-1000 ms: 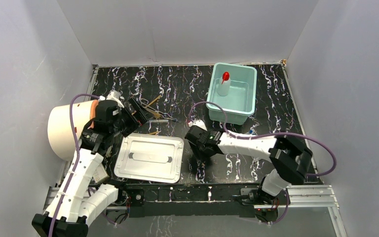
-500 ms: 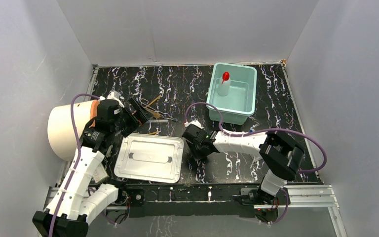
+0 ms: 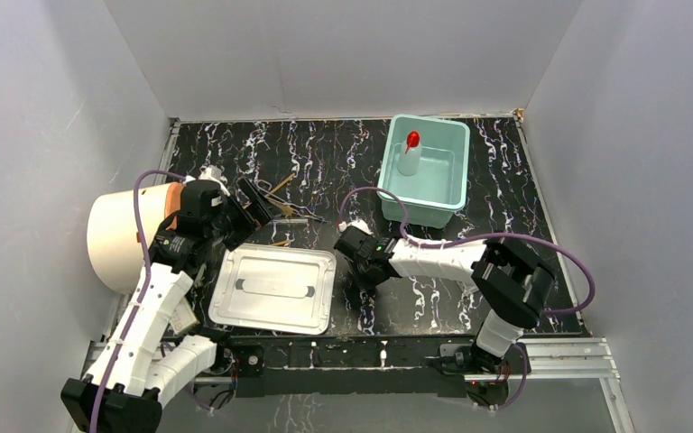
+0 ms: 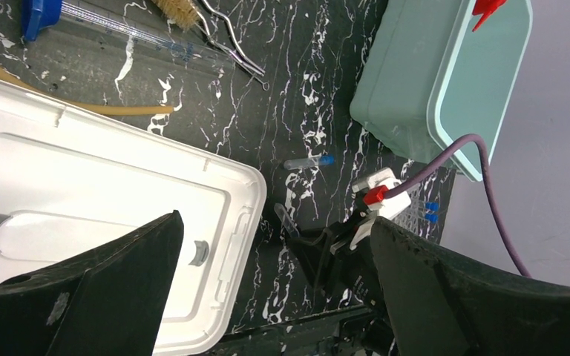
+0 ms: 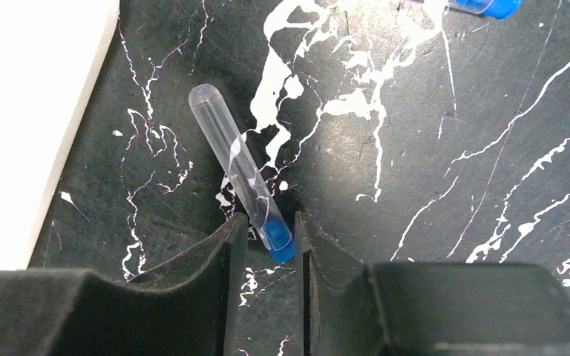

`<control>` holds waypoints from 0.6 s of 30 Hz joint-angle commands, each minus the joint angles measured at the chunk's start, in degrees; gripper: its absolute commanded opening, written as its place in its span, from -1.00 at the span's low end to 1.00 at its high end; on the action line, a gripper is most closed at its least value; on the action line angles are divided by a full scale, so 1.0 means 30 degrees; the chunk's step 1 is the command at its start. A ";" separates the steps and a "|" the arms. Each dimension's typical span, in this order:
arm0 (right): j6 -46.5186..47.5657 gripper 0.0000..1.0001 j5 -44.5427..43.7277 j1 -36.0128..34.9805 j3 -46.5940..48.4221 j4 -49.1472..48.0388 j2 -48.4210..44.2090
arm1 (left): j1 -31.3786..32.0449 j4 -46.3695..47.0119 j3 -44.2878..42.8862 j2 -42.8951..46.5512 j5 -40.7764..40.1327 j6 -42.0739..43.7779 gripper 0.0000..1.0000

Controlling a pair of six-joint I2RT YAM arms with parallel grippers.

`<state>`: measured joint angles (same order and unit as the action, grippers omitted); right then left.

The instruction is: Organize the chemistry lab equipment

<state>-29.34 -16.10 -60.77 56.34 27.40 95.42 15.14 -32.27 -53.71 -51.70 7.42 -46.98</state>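
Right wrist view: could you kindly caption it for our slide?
Right pincer straddles the blue-capped end of a small clear tube lying flat.

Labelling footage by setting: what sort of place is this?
Likely a robot test cell staged as a lab bench: white walls box in a marbled table, robot arms are bolted at its edge, and a blue-capped tube and squeeze bottle are among the items.

Blue-capped clear tube (image 5: 243, 170), black white-veined table (image 5: 430, 96)

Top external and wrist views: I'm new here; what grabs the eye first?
A mint bin at the back right holds an upright red-capped squeeze bottle. A cream cylinder sits at the left edge. Mid-table, the fingers of the right gripper bracket the blue cap of a clear tube.
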 commanded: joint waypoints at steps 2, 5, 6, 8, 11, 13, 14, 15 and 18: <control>-0.0345 -0.23 0.0244 0.0023 -0.0526 -0.0358 0.0066 | 0.0052 0.0261 0.0377 0.0174 0.1308 -0.0371 0.86; 0.0062 -0.21 -0.0145 0.0021 -0.0288 -0.0737 0.0676 | 0.0052 0.0395 0.0768 0.0346 0.1657 -0.0532 0.83; 0.0253 -0.21 -0.0296 0.0029 -0.0090 -0.0752 0.0892 | 0.0052 0.0384 0.0839 0.0405 0.1723 -0.0510 0.82; 0.0569 -0.21 -0.0519 0.0035 0.0343 -0.0797 0.1298 | 0.0052 0.0375 0.0884 0.0498 0.1771 -0.0439 0.82; 0.0867 -0.26 -0.0516 0.0040 0.0818 -0.0872 0.1627 | 0.0052 0.0371 0.0867 0.0535 0.1844 -0.0318 0.82; 0.0875 -0.34 -0.0441 0.0022 0.0887 -0.0815 0.1680 | 0.0052 0.0375 0.0826 0.0507 0.1969 -0.0217 0.81; 0.0860 -0.38 -0.0436 0.0037 0.0840 -0.0798 0.1618 | 0.0052 0.0381 0.0850 0.0506 0.2041 -0.0178 0.81; 0.0847 -0.41 -0.0435 0.0020 0.0779 -0.0720 0.1560 | 0.0049 0.0386 0.0894 0.0506 0.2119 -0.0188 0.81; 0.0774 -0.42 -0.0591 0.0018 0.0575 -0.0486 0.1092 | 0.0051 0.0365 0.1067 0.0535 0.2282 -0.0124 0.81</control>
<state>-27.64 -16.32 -60.82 58.85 24.49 98.26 15.14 -31.31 -51.09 -51.24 12.03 -47.99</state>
